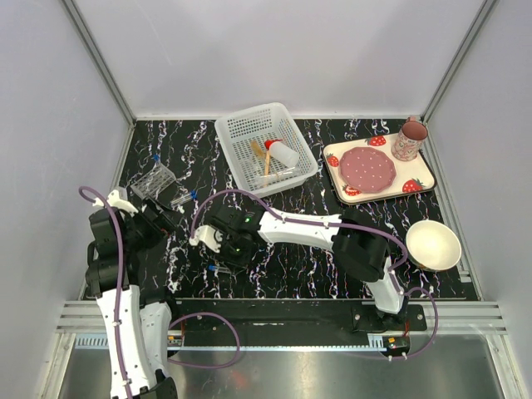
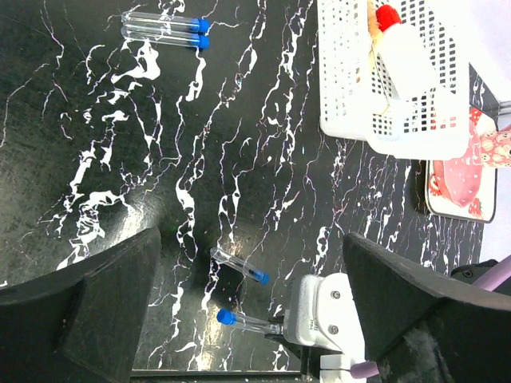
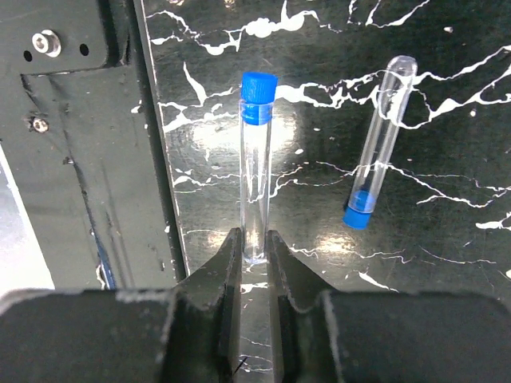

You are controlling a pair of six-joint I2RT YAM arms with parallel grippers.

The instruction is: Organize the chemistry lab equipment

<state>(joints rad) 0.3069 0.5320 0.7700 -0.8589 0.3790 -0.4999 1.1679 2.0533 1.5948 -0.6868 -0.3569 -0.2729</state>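
My right gripper point(image 3: 254, 251) is shut on the closed end of a clear tube point(image 3: 255, 175) with a blue cap, held low over the black marbled table near its front edge. This same tube point(image 2: 251, 321) shows in the left wrist view, sticking out of the right gripper point(image 2: 297, 327). A second blue-capped tube point(image 3: 379, 152) lies loose beside it. Two more tubes point(image 2: 164, 30) lie side by side farther back. My left gripper point(image 2: 251, 311) stands open and holds nothing. The clear tube rack point(image 1: 154, 179) stands at the back left. In the white basket point(image 1: 266, 150) lie the red-capped bottle point(image 1: 281, 154) and orange sticks point(image 1: 264, 158).
A strawberry-print tray point(image 1: 426, 170) with a pink plate point(image 1: 370, 169) and a pink mug point(image 1: 409, 140) sits at the back right. A cream bowl point(image 1: 433, 244) stands at the right, beside the right arm. A black rail point(image 3: 72, 144) runs along the table's front edge.
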